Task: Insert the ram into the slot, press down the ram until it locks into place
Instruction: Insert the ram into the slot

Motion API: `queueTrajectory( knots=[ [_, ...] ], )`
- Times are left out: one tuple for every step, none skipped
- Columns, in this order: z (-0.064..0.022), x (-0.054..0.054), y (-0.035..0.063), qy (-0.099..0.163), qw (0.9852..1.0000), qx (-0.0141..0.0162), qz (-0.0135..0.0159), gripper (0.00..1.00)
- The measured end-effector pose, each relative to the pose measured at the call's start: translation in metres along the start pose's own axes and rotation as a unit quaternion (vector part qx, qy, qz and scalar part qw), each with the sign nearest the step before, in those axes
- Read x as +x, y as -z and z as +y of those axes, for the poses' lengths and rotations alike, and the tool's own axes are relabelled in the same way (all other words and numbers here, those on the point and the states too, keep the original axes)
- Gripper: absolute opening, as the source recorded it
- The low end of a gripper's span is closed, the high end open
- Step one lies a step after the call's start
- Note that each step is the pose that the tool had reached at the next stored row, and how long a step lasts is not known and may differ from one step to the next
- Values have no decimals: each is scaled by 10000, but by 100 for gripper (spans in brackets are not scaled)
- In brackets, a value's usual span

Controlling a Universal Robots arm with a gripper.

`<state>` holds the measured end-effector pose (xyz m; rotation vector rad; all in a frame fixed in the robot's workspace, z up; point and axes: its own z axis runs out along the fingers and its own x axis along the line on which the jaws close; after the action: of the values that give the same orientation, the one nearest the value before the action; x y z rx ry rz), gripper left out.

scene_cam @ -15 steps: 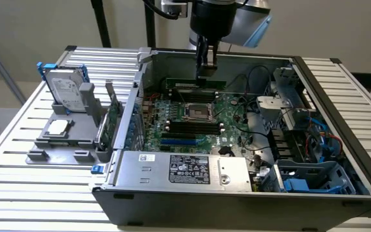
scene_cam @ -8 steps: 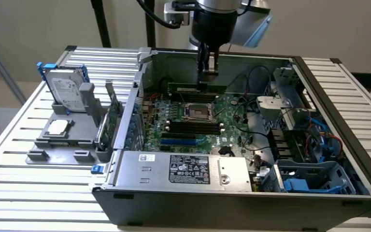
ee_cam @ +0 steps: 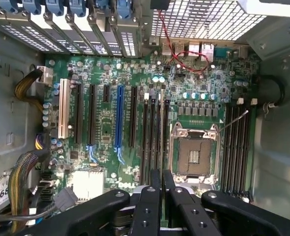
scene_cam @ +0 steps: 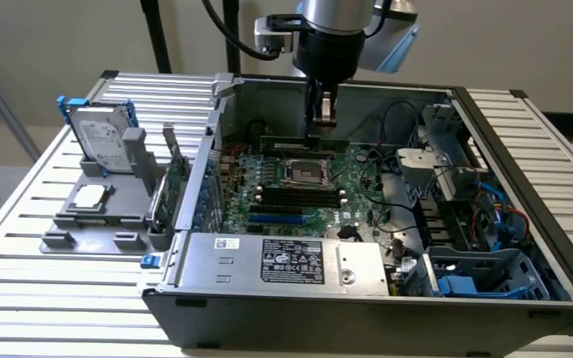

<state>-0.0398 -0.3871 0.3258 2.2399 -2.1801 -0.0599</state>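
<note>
I log gripper (scene_cam: 324, 131) pinching thin green ram (scene_cam: 286, 140), above long black slot (ee_cam: 160, 132); square silver CPU socket (ee_cam: 194, 153) just beside.

This is a robotics lab bench: an open dark grey metal computer case (scene_cam: 266, 313) lies on a white slatted aluminium table (scene_cam: 27, 298) against a plain beige wall (scene_cam: 525, 45). A silver-and-black robot arm (scene_cam: 331, 30) reaches in, its black gripper (scene_cam: 324, 133) clasping a thin green ram (scene_cam: 286, 141), while a grey plastic fixture (scene_cam: 87, 220) beside the case holds a silver hard drive (scene_cam: 102, 145).
</note>
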Motion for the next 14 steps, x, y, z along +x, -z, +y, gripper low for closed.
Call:
queueTrajectory(
  knots=[
    [-1, 1, -18, 0, 10000, 0, 0, 13],
    [-2, 3, -37, 0, 10000, 0, 1, 13],
    [-2, 4, -55, 0, 10000, 0, 1, 13],
    [-3, 5, -73, 0, 10000, 0, 1, 13],
    [-4, 7, -91, 0, 10000, 0, 0, 13],
    [-4, 8, -109, 0, 10000, 0, 0, 13],
    [-5, 11, -127, 0, 10000, 0, 0, 13],
    [-6, 13, -145, 0, 10000, 0, 0, 13],
    [-6, 16, -165, 0, 10000, 0, 0, 13],
    [-7, 20, -182, 0, 10000, 1, 0, 13],
    [-7, 23, -200, -1, 10000, 2, 0, 13],
    [-8, 27, -218, -1, 10000, 2, 0, 13],
    [-9, 32, -235, -1, 10000, 2, 1, 13],
    [-10, 38, -253, -1, 10000, 2, 1, 13]
  ],
)
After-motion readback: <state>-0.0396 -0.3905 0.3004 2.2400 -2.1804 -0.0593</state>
